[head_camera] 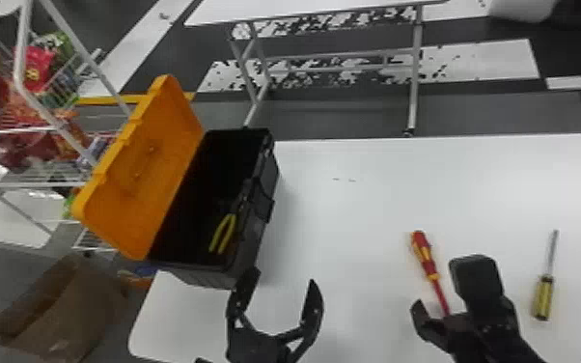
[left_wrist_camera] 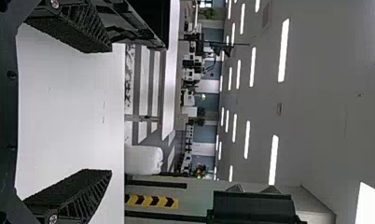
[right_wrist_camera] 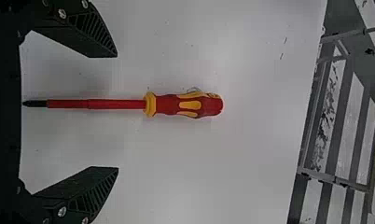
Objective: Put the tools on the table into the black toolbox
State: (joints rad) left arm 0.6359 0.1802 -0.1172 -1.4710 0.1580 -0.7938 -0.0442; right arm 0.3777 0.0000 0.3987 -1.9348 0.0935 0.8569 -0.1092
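The black toolbox (head_camera: pixel 255 241) stands at the table's left with its orange lid open; yellow-handled pliers (head_camera: pixel 223 233) lie inside. My left gripper (head_camera: pixel 284 294) is open just right of the toolbox's near end, and the left wrist view shows the same gripper (left_wrist_camera: pixel 108 111) with nothing between its fingers. A red-and-yellow screwdriver (head_camera: pixel 423 253) lies on the table by my right gripper (head_camera: pixel 436 299). In the right wrist view the open right gripper (right_wrist_camera: pixel 117 112) has the screwdriver's red shaft (right_wrist_camera: pixel 111 104) between its spread fingers, untouched. A yellow-and-black screwdriver (head_camera: pixel 543 297) lies farther right.
The white table (head_camera: pixel 362 217) carries the toolbox and tools. Beyond its left edge are a wire shelf (head_camera: pixel 34 129) with snack packets and a cardboard box (head_camera: pixel 62 309) on the floor. A second table (head_camera: pixel 304 9) stands behind.
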